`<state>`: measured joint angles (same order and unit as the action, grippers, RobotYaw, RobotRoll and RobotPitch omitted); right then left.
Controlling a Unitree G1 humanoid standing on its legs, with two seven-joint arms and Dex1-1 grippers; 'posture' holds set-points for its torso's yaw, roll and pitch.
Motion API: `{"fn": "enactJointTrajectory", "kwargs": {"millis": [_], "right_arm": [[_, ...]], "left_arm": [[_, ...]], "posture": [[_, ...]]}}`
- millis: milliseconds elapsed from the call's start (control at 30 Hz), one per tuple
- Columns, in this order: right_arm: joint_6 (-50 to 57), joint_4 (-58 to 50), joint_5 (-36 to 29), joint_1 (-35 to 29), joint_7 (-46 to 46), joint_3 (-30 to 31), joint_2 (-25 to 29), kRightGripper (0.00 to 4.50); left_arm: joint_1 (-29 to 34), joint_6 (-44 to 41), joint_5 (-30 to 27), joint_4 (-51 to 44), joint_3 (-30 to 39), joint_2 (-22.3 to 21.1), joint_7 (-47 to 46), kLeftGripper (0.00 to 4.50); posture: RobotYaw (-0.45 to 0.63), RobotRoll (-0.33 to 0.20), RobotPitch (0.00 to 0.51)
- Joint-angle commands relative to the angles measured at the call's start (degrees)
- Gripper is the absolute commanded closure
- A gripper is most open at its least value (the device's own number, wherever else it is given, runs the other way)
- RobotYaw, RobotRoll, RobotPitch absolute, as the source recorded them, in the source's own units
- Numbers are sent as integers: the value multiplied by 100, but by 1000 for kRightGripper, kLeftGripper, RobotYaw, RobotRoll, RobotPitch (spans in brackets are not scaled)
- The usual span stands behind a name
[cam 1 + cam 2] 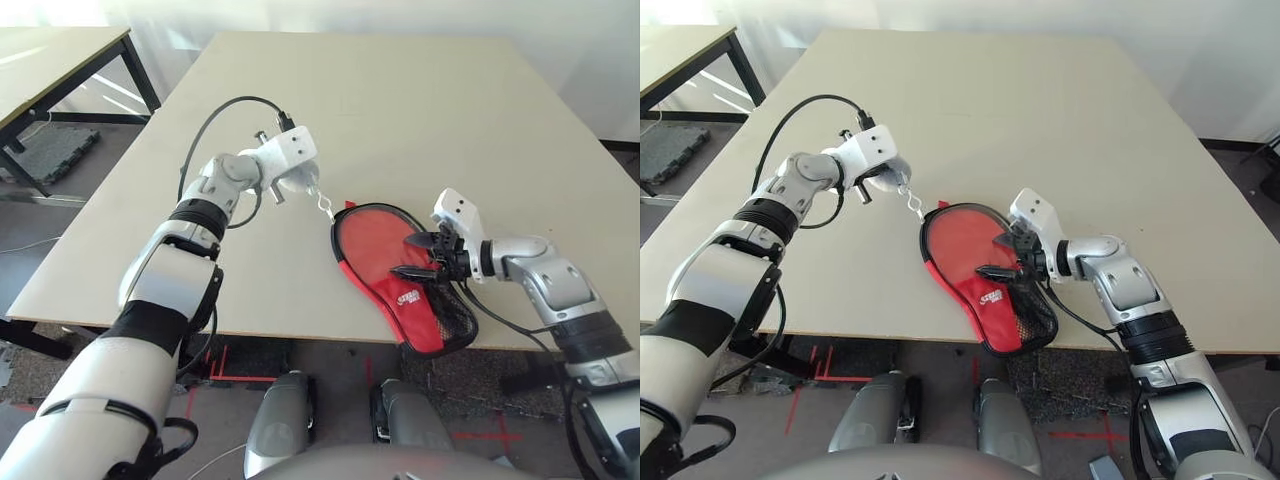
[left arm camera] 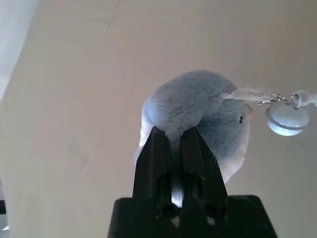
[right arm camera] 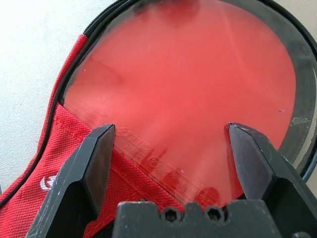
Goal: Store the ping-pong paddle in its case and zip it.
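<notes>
While paddle (image 3: 188, 94) is lying inside open case (image 1: 425, 310), R tool (image 1: 425, 258) is hovering released; L tool (image 2: 173, 148) is clenching plush bird. Next: zip needs closing.

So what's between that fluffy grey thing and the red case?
In the left eye view, a white cord runs from the grey-blue plush bird, held by the left gripper, to the case.

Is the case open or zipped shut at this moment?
Open. The case lies unzipped, the paddle's red face under clear plastic inside its black zipper rim, with the red flap covering only the lower part.
</notes>
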<state>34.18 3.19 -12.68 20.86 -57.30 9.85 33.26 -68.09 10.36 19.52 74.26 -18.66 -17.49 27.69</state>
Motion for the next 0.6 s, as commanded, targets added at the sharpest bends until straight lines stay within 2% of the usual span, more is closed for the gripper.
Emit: {"fn": "enactJointTrajectory", "kwargs": {"millis": [33,233,367,600], "right_arm": [[375,81,37,-326,106,129,77,0],[592,-290,-75,-555,234,28,88,0],[684,-440,-131,-658,303,1,99,0],[725,-474,-188,-649,363,25,100,0]], "left_arm": [[-448,141,208,163,35,220,-863,4497],[-766,301,263,250,150,555,-1590,4497],[-701,193,260,298,96,878,-959,4497],[-374,326,460,287,-102,971,-484,4497]], "posture": [[53,0,105],[23,0,124],[16,0,129],[26,0,132]]}}
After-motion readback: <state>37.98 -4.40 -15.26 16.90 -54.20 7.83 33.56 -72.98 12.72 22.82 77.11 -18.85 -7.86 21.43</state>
